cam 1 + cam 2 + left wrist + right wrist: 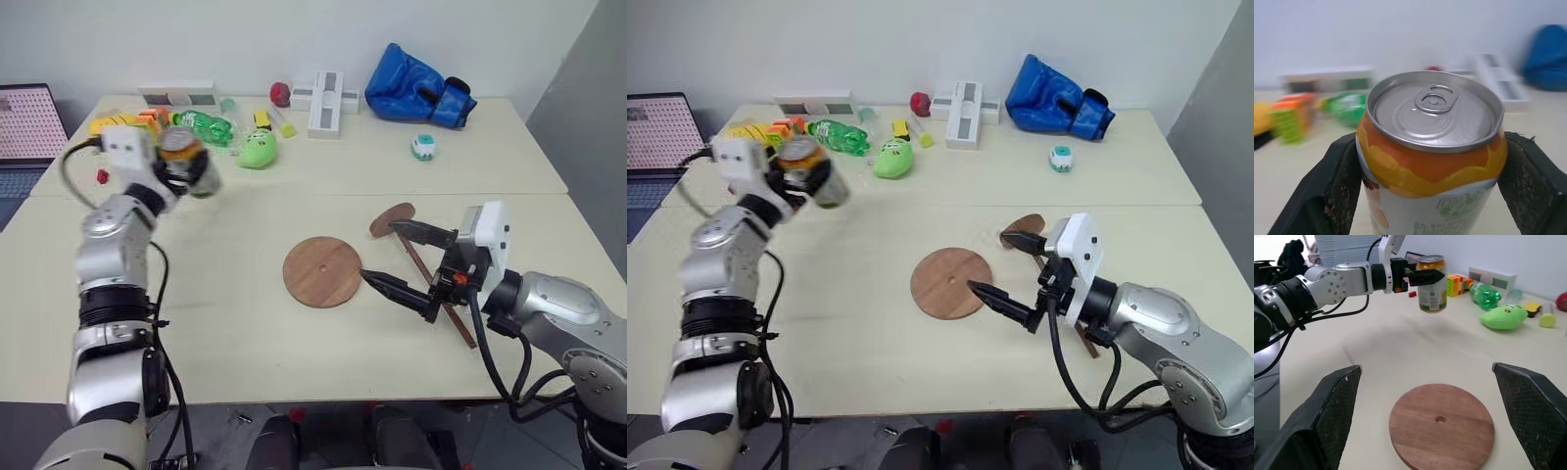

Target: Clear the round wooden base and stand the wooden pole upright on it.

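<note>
Cream-coloured counter (245, 225) fills the middle of the frame, with toys and a blue boxing glove (419, 85) lined along its far edge. At centre, the round wooden base (322, 271) is seen lying bare. The wooden pole (431, 277) is laid flat just right of it. A can (186, 162) is clamped in the left gripper (188, 164) at upper left, lifted off the counter. The right gripper (404, 262) is held wide apart beside the base.
</note>
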Robot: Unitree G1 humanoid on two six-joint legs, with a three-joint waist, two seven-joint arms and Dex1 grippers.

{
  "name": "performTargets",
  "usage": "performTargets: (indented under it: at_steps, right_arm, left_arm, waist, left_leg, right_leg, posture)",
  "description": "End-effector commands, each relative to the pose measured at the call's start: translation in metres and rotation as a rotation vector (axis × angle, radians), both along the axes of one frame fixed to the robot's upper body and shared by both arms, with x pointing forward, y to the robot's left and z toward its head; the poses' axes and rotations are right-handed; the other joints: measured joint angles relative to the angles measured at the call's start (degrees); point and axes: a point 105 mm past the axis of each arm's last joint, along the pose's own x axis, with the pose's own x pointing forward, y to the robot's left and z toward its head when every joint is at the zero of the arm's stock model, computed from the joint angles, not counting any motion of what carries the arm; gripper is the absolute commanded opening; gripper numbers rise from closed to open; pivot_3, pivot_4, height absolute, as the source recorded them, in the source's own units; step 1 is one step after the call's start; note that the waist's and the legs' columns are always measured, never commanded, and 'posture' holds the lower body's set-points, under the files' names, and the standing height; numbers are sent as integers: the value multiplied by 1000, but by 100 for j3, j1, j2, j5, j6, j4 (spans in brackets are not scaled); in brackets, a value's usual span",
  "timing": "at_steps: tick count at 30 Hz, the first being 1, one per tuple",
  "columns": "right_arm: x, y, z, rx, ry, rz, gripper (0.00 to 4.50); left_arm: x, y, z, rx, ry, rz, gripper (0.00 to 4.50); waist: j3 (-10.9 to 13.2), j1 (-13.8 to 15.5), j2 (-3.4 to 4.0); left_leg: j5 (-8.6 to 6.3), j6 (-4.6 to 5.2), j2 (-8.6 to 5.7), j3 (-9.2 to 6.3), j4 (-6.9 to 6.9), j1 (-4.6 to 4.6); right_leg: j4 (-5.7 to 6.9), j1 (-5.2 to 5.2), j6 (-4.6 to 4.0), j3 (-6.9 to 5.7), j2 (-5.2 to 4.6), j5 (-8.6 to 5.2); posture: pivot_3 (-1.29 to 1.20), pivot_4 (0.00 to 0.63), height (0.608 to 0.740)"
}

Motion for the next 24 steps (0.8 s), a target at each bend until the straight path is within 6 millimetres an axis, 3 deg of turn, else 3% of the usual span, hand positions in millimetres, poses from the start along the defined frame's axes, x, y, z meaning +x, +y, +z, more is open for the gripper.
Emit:
performTargets:
  at_steps: [1,5,15,17,18,24]
  right_arm:
    - [-3,4,9,9,-32,43,4500]
    - [-3,5,10,7,-33,46,4500]
    - [-5,1,6,3,-21,27,4500]
    - [-4,-1,5,0,-17,21,4500]
    - [-4,-1,4,-1,-13,17,4500]
    - [0,-5,1,-17,4,11,4500]
  left_arm:
    - [-2,34,21,-5,-80,175,3546]
    - [-2,48,11,-69,-74,242,3546]
    - [0,47,-1,-42,-52,239,3546]
    - [0,47,-5,-49,-50,234,4244]
    - [-1,47,-6,-52,-50,234,4358]
    - [-6,52,-4,-56,-73,228,4450]
  waist:
    - [-4,41,-12]
    - [-13,120,-58]
    - [-17,71,-68]
    - [-17,52,-68]
    - [-17,43,-68]
    - [-18,9,-69]
  left_leg:
    - [0,0,-2,-3,3,-4]
    - [2,-4,-8,-13,6,-16]
    - [3,-6,-5,-14,5,-17]
    - [4,-6,-5,-14,5,-17]
    - [4,-6,-5,-15,5,-17]
    - [3,-5,-5,-12,8,-11]
  right_leg:
    - [0,0,0,-4,-2,0]
    - [-4,-5,0,-19,-7,0]
    - [-2,-7,0,-22,-6,0]
    - [3,-8,0,-21,-6,0]
    - [5,-9,0,-22,-5,0]
    - [20,-10,0,-16,-5,0]
  posture:
    - [0,150,740]
    - [0,150,740]
    - [0,150,740]
    - [0,150,740]
    - [0,150,740]
    - [0,150,740]
